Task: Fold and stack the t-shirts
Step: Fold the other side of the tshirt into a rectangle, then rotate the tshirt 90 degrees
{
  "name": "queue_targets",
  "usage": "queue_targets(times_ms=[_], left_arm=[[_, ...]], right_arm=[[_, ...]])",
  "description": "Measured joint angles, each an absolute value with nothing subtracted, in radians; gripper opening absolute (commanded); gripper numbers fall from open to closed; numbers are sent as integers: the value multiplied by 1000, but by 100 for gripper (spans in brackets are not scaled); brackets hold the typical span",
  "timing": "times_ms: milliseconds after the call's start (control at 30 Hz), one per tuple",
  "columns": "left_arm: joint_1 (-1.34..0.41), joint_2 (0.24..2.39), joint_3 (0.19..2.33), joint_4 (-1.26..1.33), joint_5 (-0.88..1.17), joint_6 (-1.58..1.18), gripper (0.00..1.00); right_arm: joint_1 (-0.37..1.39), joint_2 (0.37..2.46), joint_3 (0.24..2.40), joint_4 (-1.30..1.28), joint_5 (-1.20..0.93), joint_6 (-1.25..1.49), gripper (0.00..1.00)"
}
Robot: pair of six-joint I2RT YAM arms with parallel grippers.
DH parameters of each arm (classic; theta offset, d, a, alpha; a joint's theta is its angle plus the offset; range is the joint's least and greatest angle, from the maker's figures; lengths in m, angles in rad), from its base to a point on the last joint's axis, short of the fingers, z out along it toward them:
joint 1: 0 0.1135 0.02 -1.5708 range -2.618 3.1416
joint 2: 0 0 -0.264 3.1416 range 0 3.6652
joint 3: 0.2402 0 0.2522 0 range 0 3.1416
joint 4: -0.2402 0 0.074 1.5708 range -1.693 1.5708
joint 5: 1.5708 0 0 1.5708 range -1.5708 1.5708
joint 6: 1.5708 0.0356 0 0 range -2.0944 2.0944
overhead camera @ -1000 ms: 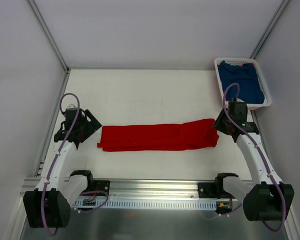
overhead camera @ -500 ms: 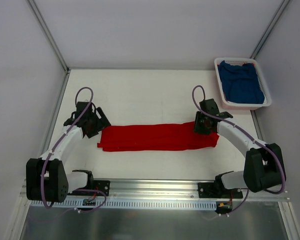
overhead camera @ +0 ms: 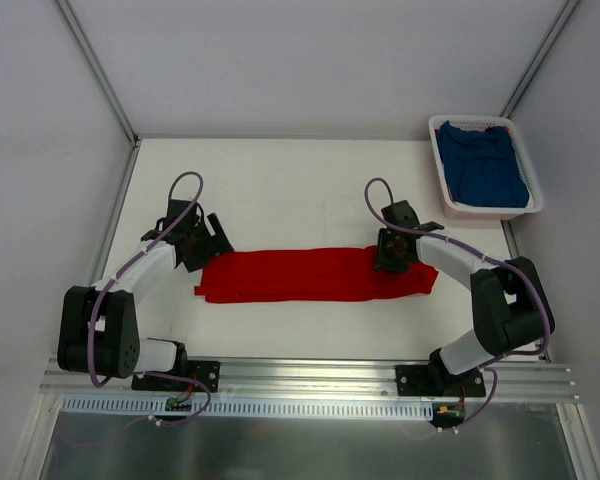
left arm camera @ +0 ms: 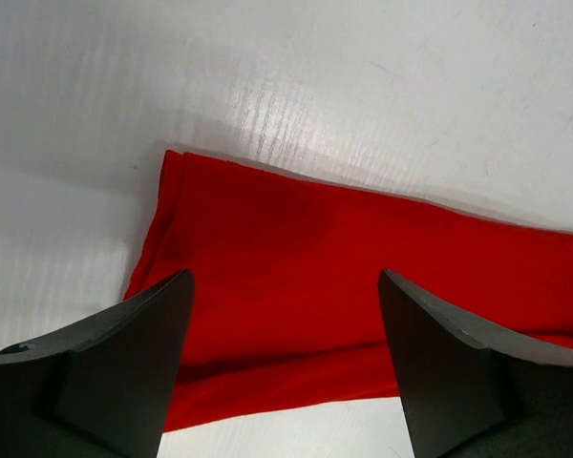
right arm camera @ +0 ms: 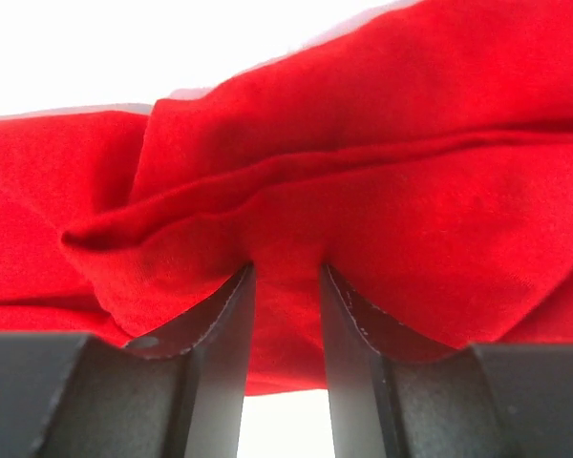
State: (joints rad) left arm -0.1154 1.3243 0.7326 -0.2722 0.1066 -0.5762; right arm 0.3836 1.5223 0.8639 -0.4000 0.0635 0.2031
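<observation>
The red t-shirt (overhead camera: 300, 275) lies as a long folded strip across the middle of the table. My left gripper (overhead camera: 212, 243) hovers over its left end, open; in the left wrist view the gripper (left arm camera: 285, 286) has its fingers wide apart above the red t-shirt (left arm camera: 363, 248). My right gripper (overhead camera: 392, 255) is on the strip's upper edge near the right end. In the right wrist view that gripper (right arm camera: 286, 277) is part open just over the red t-shirt (right arm camera: 411, 191). The blue t-shirt (overhead camera: 485, 170) lies crumpled in the basket.
A white slatted basket (overhead camera: 433, 140) stands at the back right corner, close to the right wall. White walls close in the table on the left, back and right. The aluminium rail (overhead camera: 300, 385) with both arm bases runs along the near edge.
Both arms swung inward. The right gripper moved left from the strip's right end along its upper edge with no cloth in it. The left gripper moved right over the left end.
</observation>
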Motion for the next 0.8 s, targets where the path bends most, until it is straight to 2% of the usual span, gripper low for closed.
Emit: queue_targets(times_ms=[400, 800], left_arm=[[-161, 1452, 738, -218, 128, -566, 78], [-198, 1425, 693, -133, 120, -569, 78]], right_arm=[[424, 1559, 864, -375, 64, 217, 37], [424, 1635, 944, -397, 62, 210, 38]])
